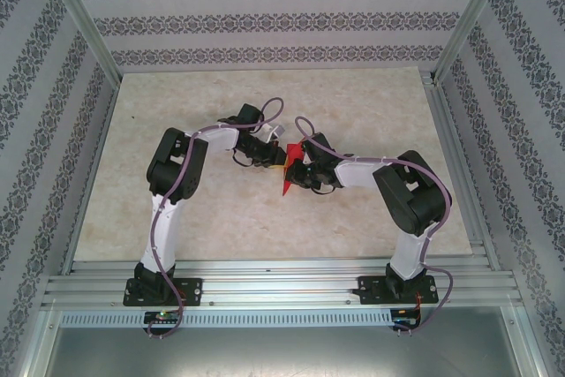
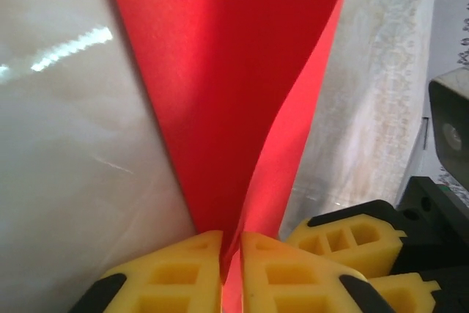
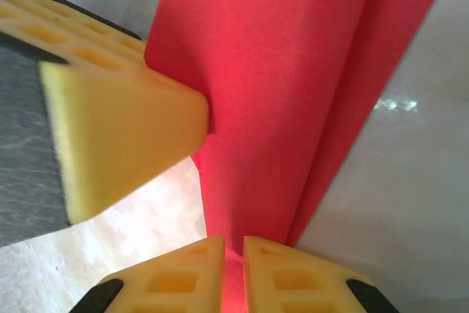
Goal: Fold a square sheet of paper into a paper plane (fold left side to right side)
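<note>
The two arms reach in from either side and meet over the middle of the pale table. Between them stands the folded red paper, a slim shape held up on edge off the surface, its sharp tip pointing toward the near side.

The left gripper has its yellow fingers drawn almost together, with the paper pinched in the narrow slit between them. From there the paper fans out away from the fingers in two layers: a flat panel on the left and a curling flap on the right that stands away from it along a crease.

The right gripper is clamped on the paper in the same way, its two pads close together with a red strip caught between them. In the right wrist view, a yellow finger of the left gripper comes in from the left and its tip touches the paper's side.

The two grippers sit just beside each other, left one slightly farther, right one slightly nearer.
</note>
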`<state>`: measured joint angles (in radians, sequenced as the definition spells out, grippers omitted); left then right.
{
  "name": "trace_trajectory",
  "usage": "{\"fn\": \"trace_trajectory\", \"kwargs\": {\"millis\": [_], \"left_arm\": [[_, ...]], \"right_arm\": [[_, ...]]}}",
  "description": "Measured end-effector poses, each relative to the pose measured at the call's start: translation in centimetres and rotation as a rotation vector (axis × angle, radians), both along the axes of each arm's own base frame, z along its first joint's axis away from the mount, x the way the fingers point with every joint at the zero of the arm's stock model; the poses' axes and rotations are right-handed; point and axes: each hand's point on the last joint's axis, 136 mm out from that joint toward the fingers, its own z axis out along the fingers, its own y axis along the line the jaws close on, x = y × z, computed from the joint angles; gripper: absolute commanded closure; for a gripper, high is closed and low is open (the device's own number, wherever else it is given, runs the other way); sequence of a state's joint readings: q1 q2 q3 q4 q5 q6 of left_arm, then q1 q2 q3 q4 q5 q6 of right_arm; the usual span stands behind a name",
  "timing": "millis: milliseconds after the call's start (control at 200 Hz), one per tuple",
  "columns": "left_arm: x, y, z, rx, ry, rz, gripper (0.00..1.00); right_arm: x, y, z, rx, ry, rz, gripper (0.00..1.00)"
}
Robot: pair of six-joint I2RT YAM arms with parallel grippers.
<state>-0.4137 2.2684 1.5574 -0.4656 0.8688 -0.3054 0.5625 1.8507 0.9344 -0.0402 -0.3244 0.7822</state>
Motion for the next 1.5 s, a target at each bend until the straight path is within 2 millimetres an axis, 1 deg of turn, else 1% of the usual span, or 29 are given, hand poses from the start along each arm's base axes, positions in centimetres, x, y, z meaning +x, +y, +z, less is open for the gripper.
{"fn": "trace_trajectory", "kwargs": {"millis": [60,110,175,235,315,355,405,490,604,654,704,804,884,989,1089,1259,1334,1499], "left_arm": [[0.4,0.6,0.4,0.016,-0.025,0.021,0.73],[0.7,1.6,0.9,0.03,-0.041,0.049,0.71],[0.9,3.4,2.0,0.045,-0.063,0.094,0.72],[0.8,5.0,3.3,0.053,-0.089,0.132,0.76],[0.2,6.5,5.4,0.046,-0.126,0.178,0.81],[-0.5,6.8,6.2,0.035,-0.139,0.19,0.82],[-1.6,6.9,6.8,0.021,-0.152,0.198,0.83],[-4.3,6.2,6.4,0.006,-0.123,0.201,0.86],[-8.0,4.3,4.0,0.003,-0.042,0.195,0.88],[-9.3,3.7,3.1,0.011,-0.004,0.2,0.89],[-10.2,3.0,2.6,0.017,0.018,0.203,0.91],[-10.2,1.6,3.0,0.005,0.018,0.219,0.93],[-9.6,0.6,3.6,-0.012,0.006,0.23,0.95],[-9.2,-0.4,3.7,-0.019,0.001,0.24,0.95],[-9.1,-0.7,3.1,-0.007,0.017,0.248,0.96],[-9.2,-0.7,1.5,0.03,0.044,0.271,0.97],[-9.3,-0.8,1.1,0.041,0.047,0.274,0.98],[-9.2,-0.5,0.2,0.075,0.052,0.294,0.99]], "right_arm": [[0.0,0.0,0.0,0.0,0.002,-0.004,0.84],[0.0,0.0,0.0,0.0,0.002,-0.004,0.84],[0.0,0.0,0.0,0.001,0.004,-0.006,0.84],[0.0,0.0,0.0,0.001,0.004,-0.006,0.84],[0.0,0.0,0.0,0.001,0.005,-0.007,0.85],[0.0,0.0,0.0,0.0,0.006,-0.007,0.85],[0.0,0.0,-0.1,-0.001,0.008,-0.007,0.85],[0.0,0.0,-0.1,-0.003,0.012,-0.008,0.86],[0.0,0.0,-0.2,-0.003,0.014,-0.01,0.86],[0.0,0.0,-0.2,-0.003,0.015,-0.01,0.86],[0.0,0.0,-0.2,-0.003,0.016,-0.011,0.86],[0.0,0.0,-0.2,-0.001,0.02,-0.016,0.86],[0.0,0.0,-0.2,0.001,0.024,-0.022,0.86],[0.0,0.0,-0.2,0.004,0.028,-0.028,0.87],[0.0,0.0,-0.3,0.004,0.029,-0.029,0.87],[0.0,0.0,-0.3,0.008,0.032,-0.027,0.87],[0.0,0.0,-0.3,0.008,0.032,-0.026,0.87],[0.0,0.1,-0.2,0.012,0.031,-0.028,0.87]]}}
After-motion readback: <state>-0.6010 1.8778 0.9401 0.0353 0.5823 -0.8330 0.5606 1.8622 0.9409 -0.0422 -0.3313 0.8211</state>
